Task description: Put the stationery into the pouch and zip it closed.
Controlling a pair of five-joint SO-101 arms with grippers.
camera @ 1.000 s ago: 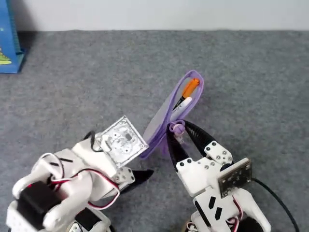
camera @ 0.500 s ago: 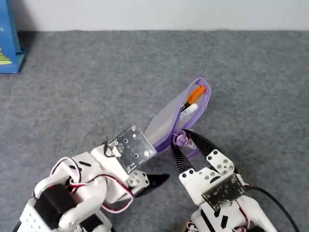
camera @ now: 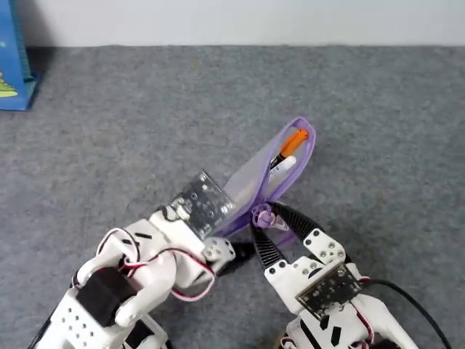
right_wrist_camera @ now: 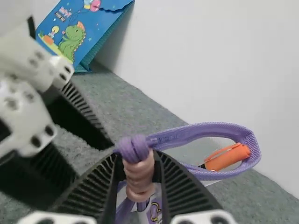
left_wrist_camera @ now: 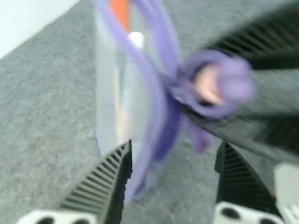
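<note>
Black ribbed right claw (right_wrist_camera: pixel 136 161): pressed together on the zip pull (right_wrist_camera: pixel 138 179), pinching its purple knot and pink beads from both sides.
Zip pull: sits at the near end of the pouch (camera: pixel 251 178), the end closest to both arms. In the high view it lies right at the right claw's tip.
Left claw (left_wrist_camera: pixel 174 147): spread wide. The pouch's near end stands between its two halves, close against one and clear of the other, so it grips nothing.
Pouch: purple-edged with a clear side, held up above the grey surface (camera: pixel 145 109). Its long axis runs from the claws away towards the far right.
Mouth: gapes open from the pull to the far end.
Contents: an orange pen (camera: pixel 294 139) and a white-capped pen (camera: pixel 285 163) show in the far end of the mouth, inside the purple rim.
Stage: stationery looks to be in; the zipping is not yet done.
Relation that matters: the whole open run of the zip lies beyond the right claw, along the pouch's long axis. The pull probably has to travel away from the arms.
Nearer arm for bracing: the left, already astride the near end. It would likely need to clamp there so the pouch does not slide with the pull.
</note>
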